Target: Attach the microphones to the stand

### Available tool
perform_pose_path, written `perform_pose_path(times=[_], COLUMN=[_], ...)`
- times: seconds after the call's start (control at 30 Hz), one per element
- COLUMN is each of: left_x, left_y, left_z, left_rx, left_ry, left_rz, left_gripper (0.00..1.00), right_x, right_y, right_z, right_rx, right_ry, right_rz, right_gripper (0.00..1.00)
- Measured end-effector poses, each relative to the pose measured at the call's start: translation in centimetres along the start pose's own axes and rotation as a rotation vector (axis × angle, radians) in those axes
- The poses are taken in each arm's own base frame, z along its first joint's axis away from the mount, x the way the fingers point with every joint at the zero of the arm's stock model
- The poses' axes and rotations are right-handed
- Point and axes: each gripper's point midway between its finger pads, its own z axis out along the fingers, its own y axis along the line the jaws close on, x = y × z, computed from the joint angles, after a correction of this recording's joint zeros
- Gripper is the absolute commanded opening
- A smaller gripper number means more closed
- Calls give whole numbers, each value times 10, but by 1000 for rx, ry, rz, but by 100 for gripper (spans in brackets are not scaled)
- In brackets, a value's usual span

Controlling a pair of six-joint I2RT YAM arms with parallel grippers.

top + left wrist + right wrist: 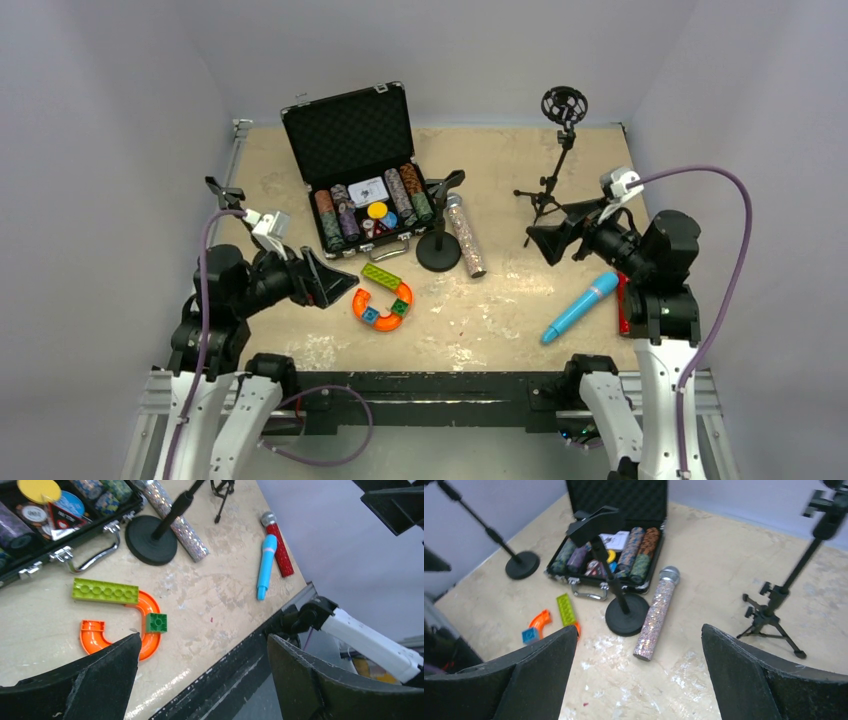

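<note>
- With left jaws wide, nothing held, over the desk (500, 300) near the orange track piece (148, 601).
- With right jaws wide (nothing held), well apart from the silver-pink microphone (466, 237), flat just beside the round-base stand (438, 250).
- By the right arm's base: light-blue microphone (580, 307) beside red microphone (280, 552).

A beige table top (500, 300), worn with pale patches, is enclosed by plain light-grey walls: the back wall (450, 50) at 12 o'clock, the left wall (90, 150) at 9, the right wall (760, 100) at 3. The light is soft and even.
</note>
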Motion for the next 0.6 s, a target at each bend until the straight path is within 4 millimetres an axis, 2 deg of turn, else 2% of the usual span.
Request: perform_pose_path(times=[0.13, 0.23, 0.4, 0.6], left_x=[20, 33, 39, 40], left_y=[-6, -7, 7, 21], left_z=[7, 16, 27, 33], left_rx=[39, 47, -3, -59], left_ry=[84, 156, 182, 159], left_rz=[8, 10, 0, -14], left_gripper=[99, 99, 99, 99], right_x=[16, 28, 47, 82], right_y=[22, 31, 35, 51], right_z=[1, 0, 6, 33], right_rx=[-183, -277, -370, -469], right_ry=[49, 85, 167, 331], right_rz=[-123, -185, -216, -211], right_gripper=[99, 99, 99, 99])
